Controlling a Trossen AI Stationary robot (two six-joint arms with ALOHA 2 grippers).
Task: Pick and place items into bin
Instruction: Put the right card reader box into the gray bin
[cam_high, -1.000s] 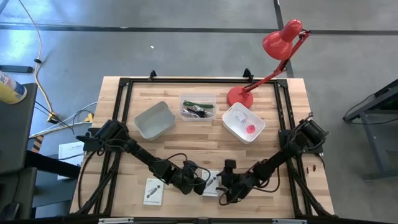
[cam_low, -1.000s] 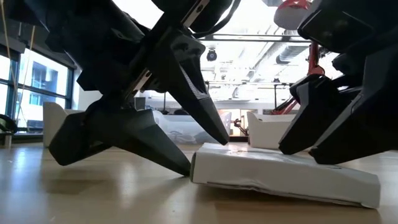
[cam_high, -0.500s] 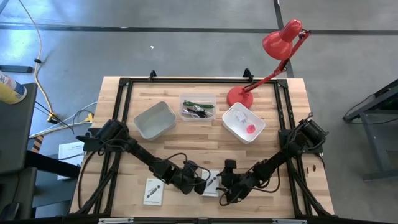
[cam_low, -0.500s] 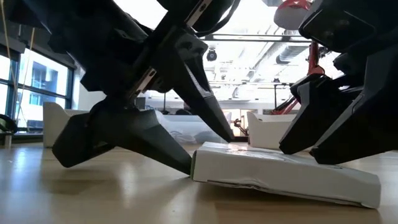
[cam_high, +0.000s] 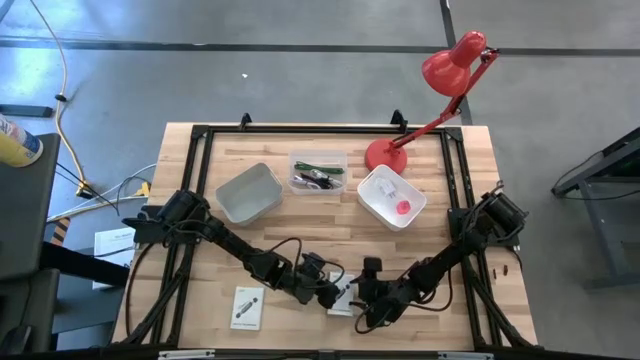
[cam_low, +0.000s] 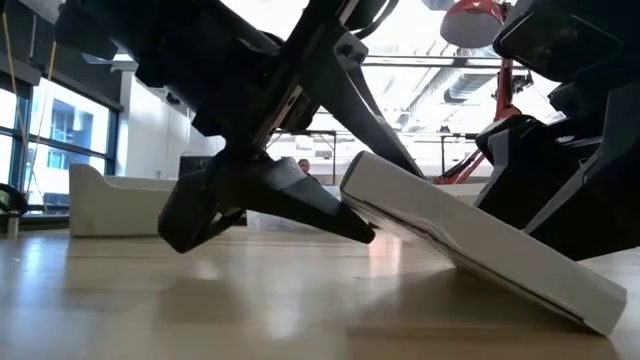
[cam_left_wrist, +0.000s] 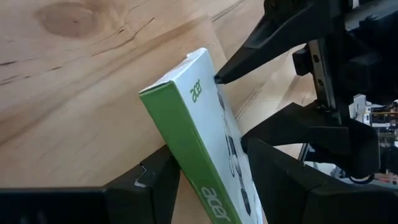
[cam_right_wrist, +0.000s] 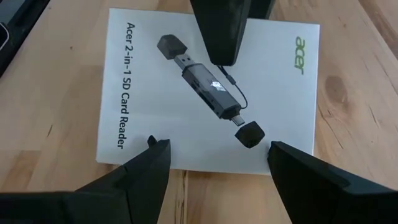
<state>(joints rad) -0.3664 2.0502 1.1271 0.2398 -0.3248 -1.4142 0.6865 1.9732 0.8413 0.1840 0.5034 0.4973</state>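
Observation:
A flat white card box (cam_high: 346, 292) with a card-reader print (cam_right_wrist: 205, 93) and a green side (cam_left_wrist: 186, 134) stands tilted near the table's near edge. My left gripper (cam_high: 328, 291) is part open around its left edge. My right gripper (cam_high: 363, 301) is open just right of the box, fingers spread along its lower right edge (cam_right_wrist: 214, 146). A second white card (cam_high: 246, 307) lies flat to the left. The clear bin (cam_high: 318, 170) holds a green pen and cables. The white bin (cam_high: 392, 196) holds a pink piece. My left gripper props up the box's left edge (cam_low: 362, 190), one finger (cam_low: 300, 195) under it and one on its printed face (cam_right_wrist: 219, 37). It comes low from the table's left. The left edge is lifted and the right edge (cam_low: 600, 305) rests on the table. My right gripper: I cannot tell whether its fingers (cam_right_wrist: 149, 162) touch the box.
An empty pale bin (cam_high: 249, 192) sits left of the clear bin. The red desk lamp (cam_high: 385, 153) stands at the far right. A black frame (cam_high: 200, 140) runs around the tabletop. Bare wood lies between the bins and the grippers.
My left gripper has moved toward the table's right and raised the box's left edge. The box has tipped from lying flat to a slant: its left edge has gone up and its right edge has stayed on the table.

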